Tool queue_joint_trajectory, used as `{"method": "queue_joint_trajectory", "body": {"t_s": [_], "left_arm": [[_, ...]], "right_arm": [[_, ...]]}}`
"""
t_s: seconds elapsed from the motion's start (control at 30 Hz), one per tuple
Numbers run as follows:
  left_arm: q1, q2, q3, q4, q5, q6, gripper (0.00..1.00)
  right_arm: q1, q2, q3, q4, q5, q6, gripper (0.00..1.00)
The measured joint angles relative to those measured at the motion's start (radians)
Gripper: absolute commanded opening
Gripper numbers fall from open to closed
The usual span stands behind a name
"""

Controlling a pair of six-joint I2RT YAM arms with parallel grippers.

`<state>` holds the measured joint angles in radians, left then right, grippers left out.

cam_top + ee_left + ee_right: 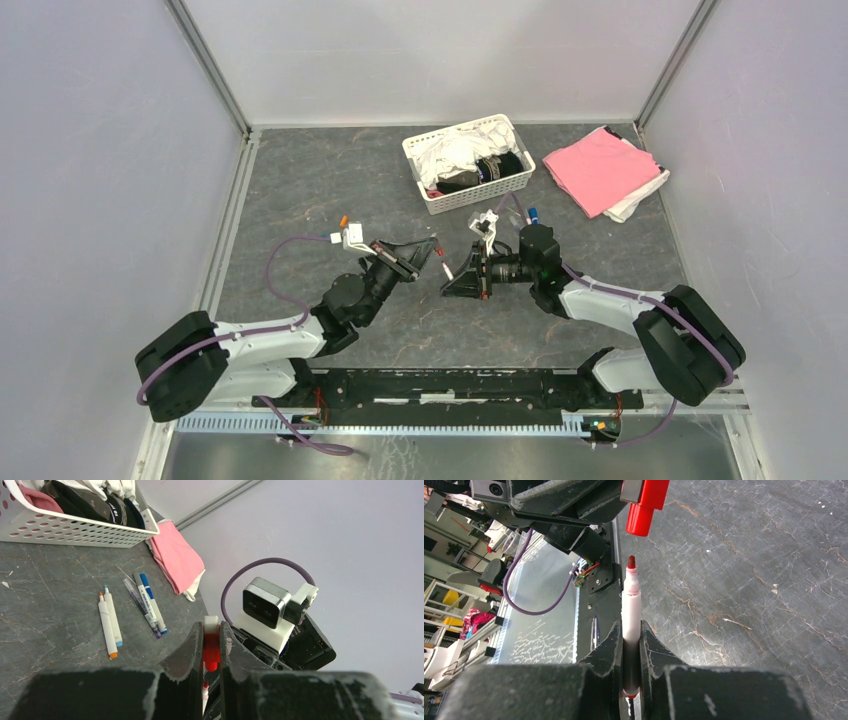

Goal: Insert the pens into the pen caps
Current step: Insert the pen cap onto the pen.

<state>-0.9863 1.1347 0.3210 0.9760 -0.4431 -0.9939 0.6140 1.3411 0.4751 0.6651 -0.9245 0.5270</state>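
While left gripper (211, 628) pinches the red pen cap (211, 652) and right gripper (629, 632) clamps the red-tipped pen (630, 605), tip sits just short of cap mouth, apart, slightly offset. Capping step; next move likely calls for aligning, then pushing.

I've got both arms bent inward, claws tip to tip, just apart. Left claw (210, 628) is pinched on the red cap (211, 652), right claw (630, 628) on the red-tipped pen (631, 605).
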Motion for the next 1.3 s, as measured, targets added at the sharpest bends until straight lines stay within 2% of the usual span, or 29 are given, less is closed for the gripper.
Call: {"method": "queue_joint_trajectory", "body": {"t_s": [1.3], "left_arm": [[-0.005, 0.015, 0.0, 0.0, 0.008, 0.013, 0.02]], "right_arm": [[-0.02, 0.0, 0.007, -0.001, 0.009, 0.011, 0.0]]}}
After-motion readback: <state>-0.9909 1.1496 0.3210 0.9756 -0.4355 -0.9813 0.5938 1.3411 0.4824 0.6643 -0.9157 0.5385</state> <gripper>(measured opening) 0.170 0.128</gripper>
